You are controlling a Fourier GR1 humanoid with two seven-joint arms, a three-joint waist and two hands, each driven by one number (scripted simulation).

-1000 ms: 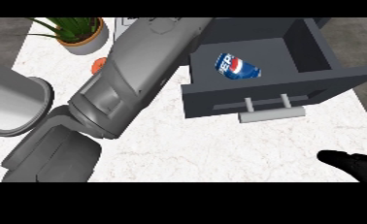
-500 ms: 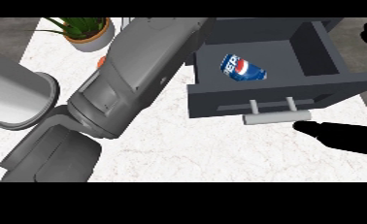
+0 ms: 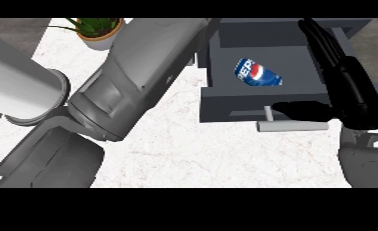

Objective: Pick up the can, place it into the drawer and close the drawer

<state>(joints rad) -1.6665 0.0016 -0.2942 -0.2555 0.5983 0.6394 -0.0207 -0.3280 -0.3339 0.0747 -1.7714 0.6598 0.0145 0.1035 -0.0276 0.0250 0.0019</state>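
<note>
Inside my open drawer (image 3: 221, 106), the can (image 3: 257, 72) lies on its side.
My right hand (image 3: 345, 91) rests over the drawer's right edge, fingers straight, thumb by the handle (image 3: 292, 125); left hand hidden.

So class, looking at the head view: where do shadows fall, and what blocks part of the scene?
In the head view, the drawer interior is shaded dark around the can; the right hand overlaps its right wall and handle; the large grey left forearm blocks the counter, lit evenly, without glare.
</note>
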